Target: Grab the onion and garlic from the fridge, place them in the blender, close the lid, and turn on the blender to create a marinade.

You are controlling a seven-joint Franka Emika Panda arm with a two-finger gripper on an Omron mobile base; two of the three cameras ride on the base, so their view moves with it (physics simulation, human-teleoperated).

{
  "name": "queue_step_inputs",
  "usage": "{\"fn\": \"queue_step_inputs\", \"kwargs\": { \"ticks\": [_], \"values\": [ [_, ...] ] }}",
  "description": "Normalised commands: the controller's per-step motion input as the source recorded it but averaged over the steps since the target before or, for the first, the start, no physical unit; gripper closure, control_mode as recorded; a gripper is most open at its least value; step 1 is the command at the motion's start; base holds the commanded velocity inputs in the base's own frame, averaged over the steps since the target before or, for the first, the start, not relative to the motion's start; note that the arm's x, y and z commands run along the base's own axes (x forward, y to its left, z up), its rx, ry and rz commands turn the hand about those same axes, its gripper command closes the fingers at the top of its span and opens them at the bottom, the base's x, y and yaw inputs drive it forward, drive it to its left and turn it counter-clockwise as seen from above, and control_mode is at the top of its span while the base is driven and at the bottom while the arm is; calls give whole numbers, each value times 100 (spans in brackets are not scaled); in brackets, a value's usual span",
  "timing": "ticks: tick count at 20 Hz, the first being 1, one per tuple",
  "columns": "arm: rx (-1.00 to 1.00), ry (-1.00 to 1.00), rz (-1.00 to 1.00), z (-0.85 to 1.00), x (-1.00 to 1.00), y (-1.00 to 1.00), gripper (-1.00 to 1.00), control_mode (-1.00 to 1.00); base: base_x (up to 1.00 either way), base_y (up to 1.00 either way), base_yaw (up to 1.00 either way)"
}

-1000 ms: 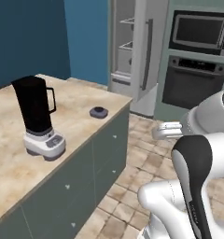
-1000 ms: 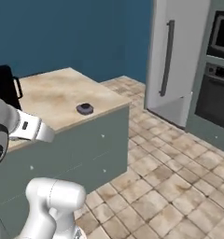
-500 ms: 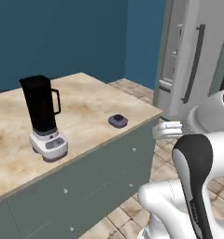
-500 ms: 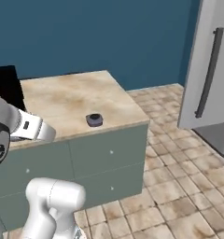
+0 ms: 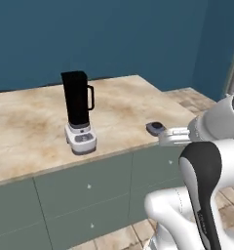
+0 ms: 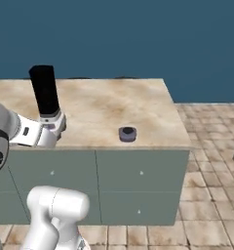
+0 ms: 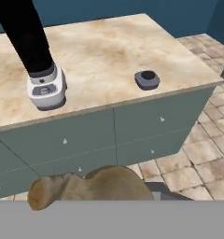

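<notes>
1. We see the garlic (image 7: 93, 187), a dull tan lump, at the very bottom of the hand view, right against the camera, low in front of the cabinet drawers; the claw is closed tight, and the garlic sits where its tips would be, so we take it as clamped on the garlic, though the fingertips themselves are hidden behind it.
2. We find the blender (image 5: 79, 113) upright on the table (image 5: 26, 127), its black jar on the white-grey base with the button panel facing the front edge; the side handle points toward the lid; the jar's top is uncovered.
3. We see the lid (image 5: 156, 129), a small grey-lilac disc with a dark centre, lying flat on the table near the front edge, well apart from the blender and close to the table's corner.
4. We note the table has a beige marbled top over grey-green drawer fronts (image 6: 138, 180); a tiled floor (image 6: 211, 161) spreads beside it, and a dark blue wall (image 5: 114, 34) stands behind.
</notes>
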Motion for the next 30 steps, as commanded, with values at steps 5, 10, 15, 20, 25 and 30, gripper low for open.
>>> {"fn": "queue_step_inputs", "kwargs": {
  "ticks": [5, 10, 15, 20, 25, 30],
  "values": [
    [0, 0, 0, 0, 0, 0, 100, 100, 58, -59, 40],
    [0, 0, 0, 0, 0, 0, 100, 100, 48, -45, 29],
    [0, 0, 0, 0, 0, 0, 100, 100, 45, -12, 22],
    [0, 0, 0, 0, 0, 0, 100, 100, 33, 0, 11],
    [0, 0, 0, 0, 0, 0, 100, 100, 34, 0, 0],
    [0, 0, 0, 0, 0, 0, 100, 100, 47, 0, 0]
  ]
}}
